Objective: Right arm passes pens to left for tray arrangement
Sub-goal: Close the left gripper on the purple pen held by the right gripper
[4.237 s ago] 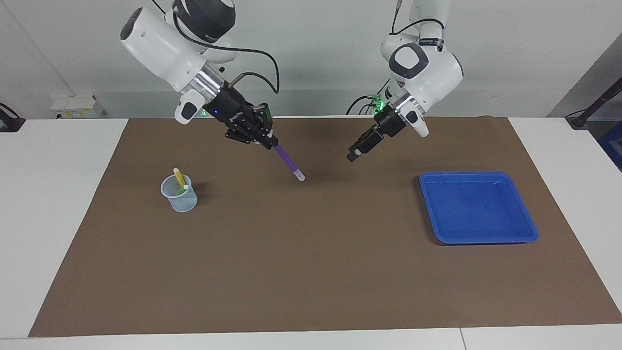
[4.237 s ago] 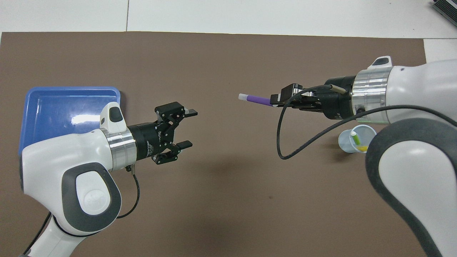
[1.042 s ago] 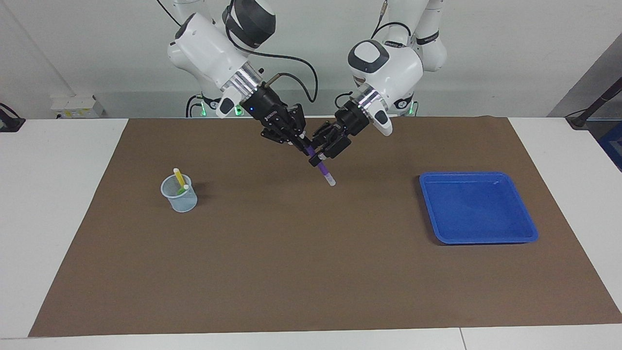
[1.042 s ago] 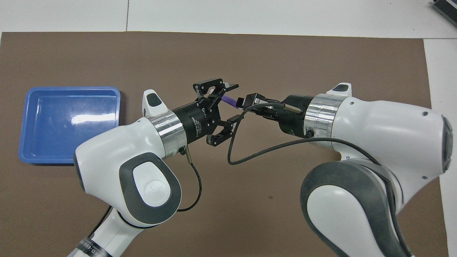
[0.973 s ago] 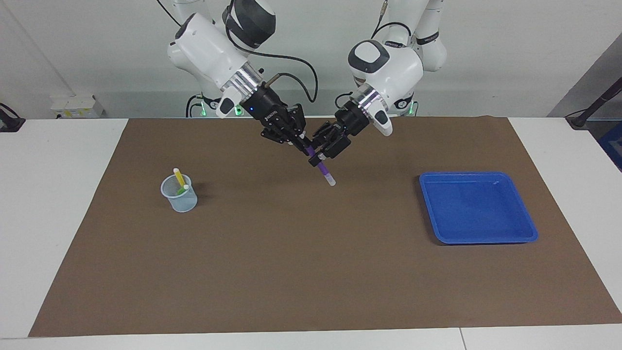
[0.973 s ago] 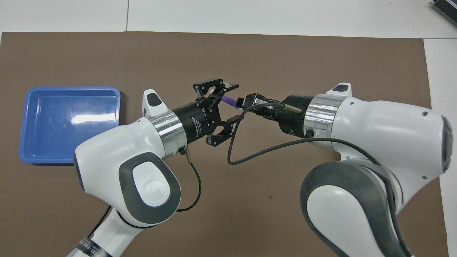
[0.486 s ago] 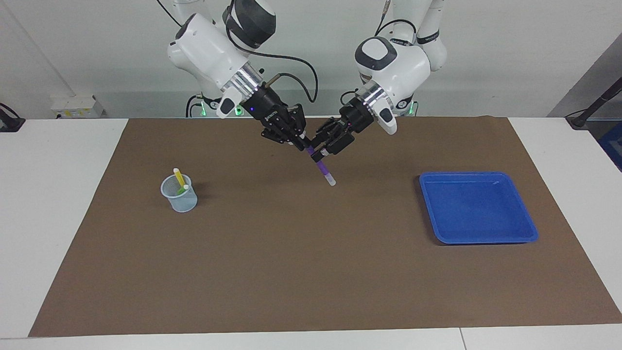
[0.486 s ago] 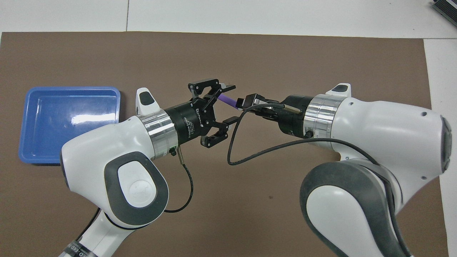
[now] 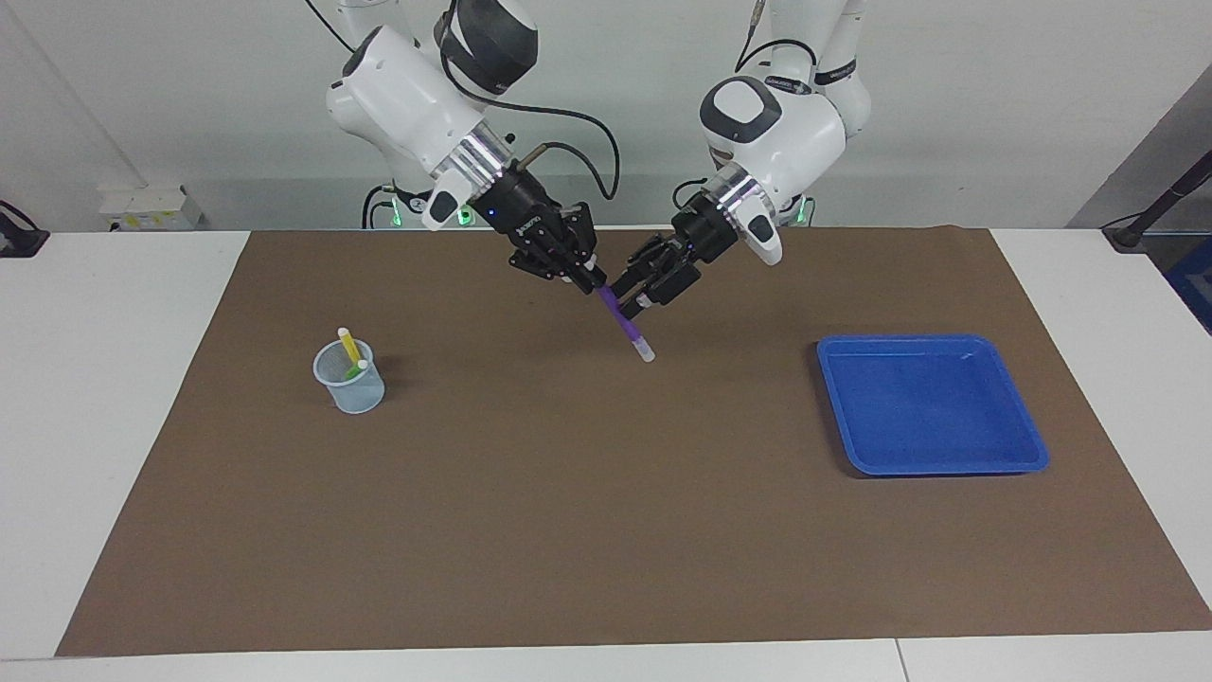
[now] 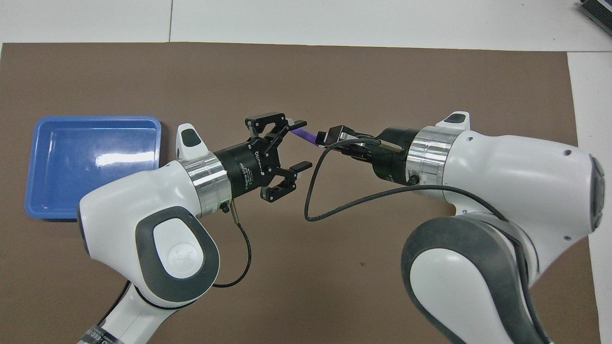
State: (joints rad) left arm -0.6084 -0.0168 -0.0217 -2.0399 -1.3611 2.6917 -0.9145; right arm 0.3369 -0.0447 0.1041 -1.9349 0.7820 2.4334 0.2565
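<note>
Handover stage, purple pen. Facing view: right gripper is pinching the purple pen by its upper end, the pen slanting down with its whitish tip below the fingertips, over the brown mat. Left gripper is hanging just beside the pen's upper shaft, fingers spread, nothing held; a moment ago it was straddling the shaft more closely and is now sitting slightly back toward the tray's end. Blue tray is lying empty, well apart from the left gripper; the cup with yellow and green pens is standing well apart from the right gripper. Overhead view: right gripper is gripping the purple pen; left gripper is gaping, one finger overlapping the pen's tip, the other clear. Judgement: transfer is not yet happening; the left needs realigning before closing.
</note>
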